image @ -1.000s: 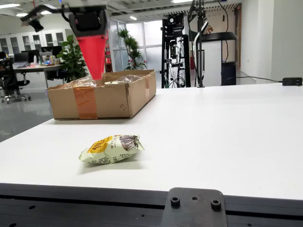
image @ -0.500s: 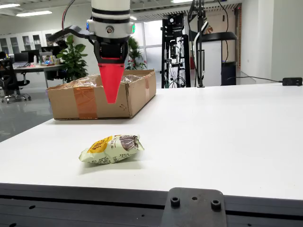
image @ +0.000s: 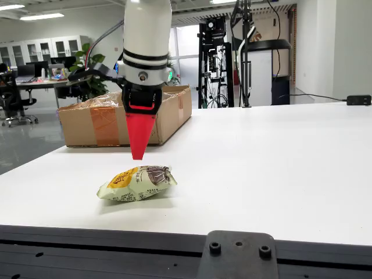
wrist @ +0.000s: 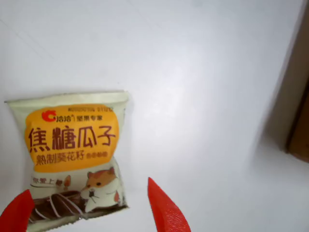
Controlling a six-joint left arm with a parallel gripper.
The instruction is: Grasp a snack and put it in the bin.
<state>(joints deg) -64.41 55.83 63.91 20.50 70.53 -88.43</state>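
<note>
A pale green and orange snack packet (image: 138, 183) lies flat on the white table (image: 273, 168), near its front left. In the wrist view the snack packet (wrist: 72, 150) shows a hamster picture, and its lower end sits between the two red fingertips (wrist: 166, 210). My gripper (image: 138, 156) hangs tip-down just above the packet, not touching it. In the wrist view the gripper (wrist: 91, 215) is open, with its fingers spread to either side of the packet's end. The bin is an open cardboard box (image: 125, 116) at the back left.
The cardboard box edge (wrist: 299, 121) shows at the right of the wrist view. A black bracket (image: 235, 256) sits on the table's front rail. Black equipment racks (image: 221, 58) stand behind the table, and a black adapter (image: 358, 100) lies at the far right.
The arm has come forward from over the box and lowered, so the red fingers now hang just above the snack. The packet has not moved.
</note>
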